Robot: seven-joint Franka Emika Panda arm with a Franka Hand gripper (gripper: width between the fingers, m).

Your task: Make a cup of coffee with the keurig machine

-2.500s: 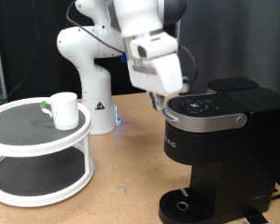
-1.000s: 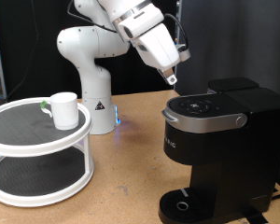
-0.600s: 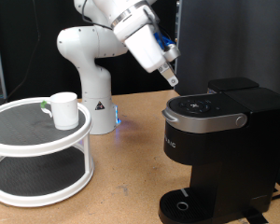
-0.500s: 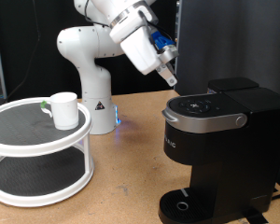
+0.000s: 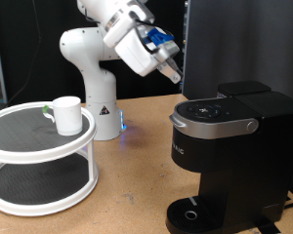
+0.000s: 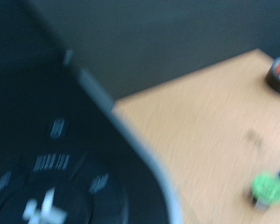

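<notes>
Keurig machine (image 5: 230, 146) at the exterior view's right, lid shut, drip tray bare; cup (image 5: 66, 114) well apart on the top tier of a white two-tier stand (image 5: 49, 156) at left, seemingly parked for pickup. Gripper (image 5: 173, 75) raised above and left of the lid, holding nothing visible; jaw state impossible to tell, wrist view blurred.

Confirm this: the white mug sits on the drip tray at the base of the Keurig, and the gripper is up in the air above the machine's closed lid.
Not quite. The exterior view shows the mug on the top shelf of the round white stand, at the view's left, not on the drip tray. The gripper is in the air above the Keurig, whose lid is closed.
</notes>
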